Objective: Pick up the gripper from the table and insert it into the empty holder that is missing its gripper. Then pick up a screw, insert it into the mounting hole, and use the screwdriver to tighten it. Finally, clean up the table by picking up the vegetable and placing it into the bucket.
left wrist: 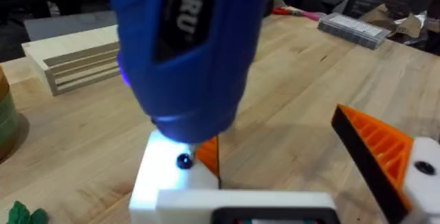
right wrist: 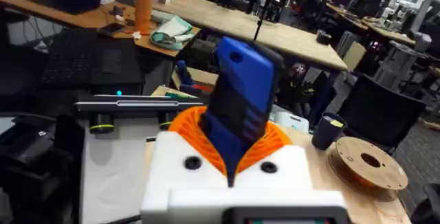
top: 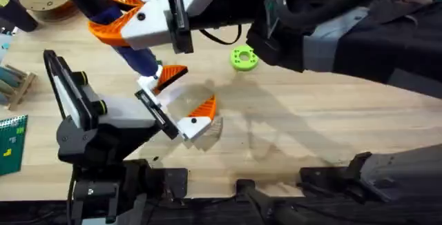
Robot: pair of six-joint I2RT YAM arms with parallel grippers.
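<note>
Right end effector (top: 114,12) is clenched tight on the blue screwdriver (top: 140,58), with an orange pad on each side of it. This arm reaches across to the left side of the counter (top: 331,121). The screwdriver is long and leans: its back end is up and far away, and its thin end points down and toward the near edge. Left end effector (top: 186,92) is released, its two sides spread wide and nothing between them. The white holder (left wrist: 161,179) is right under the screwdriver's nose. The orange gripper (left wrist: 209,157) already sits in the holder. The little dark screw (left wrist: 183,161) sits on the holder's top, just below the blue nose. I think the tip must go straight down into that screw, but I cannot see if it touches.
</note>
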